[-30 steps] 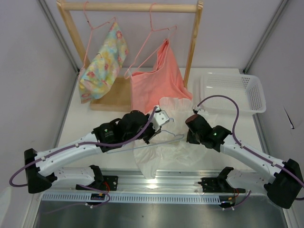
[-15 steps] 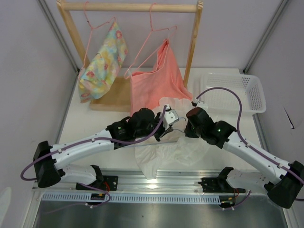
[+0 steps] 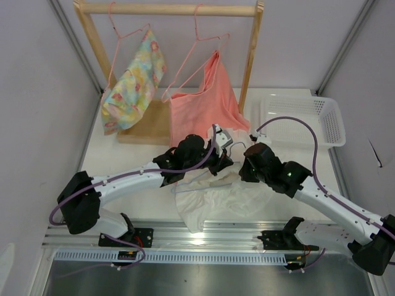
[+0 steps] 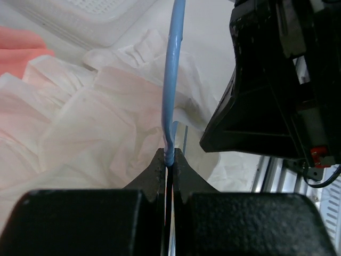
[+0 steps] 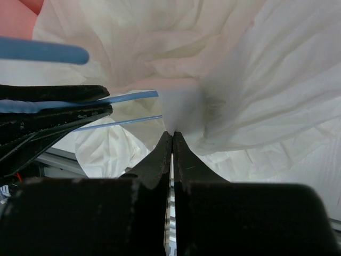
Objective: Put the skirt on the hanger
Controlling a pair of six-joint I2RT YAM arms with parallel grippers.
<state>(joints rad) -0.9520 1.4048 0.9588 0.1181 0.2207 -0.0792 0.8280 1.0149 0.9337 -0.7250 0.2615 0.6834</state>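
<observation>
White skirt (image 3: 216, 200) lies rumpled on the table (image 3: 114, 161), thin and floppy; I'd take it at the waistband. Left gripper (image 4: 168, 156) pinches the hanger (image 4: 171, 80) wire, right gripper (image 5: 171, 134) is clamped on a skirt fold.

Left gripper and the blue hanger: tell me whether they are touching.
Touching. The left wrist view shows the left gripper pinched shut on the hanger, its wire clamped between the fingertips with no gap.

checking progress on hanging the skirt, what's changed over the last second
The left tool, shut on the hanger, carried it farther from the bases and rightward, over the skirt. The right tool kept its pinch on the skirt, lifting it a little. The salmon garment, floral garment and basket stayed put.
</observation>
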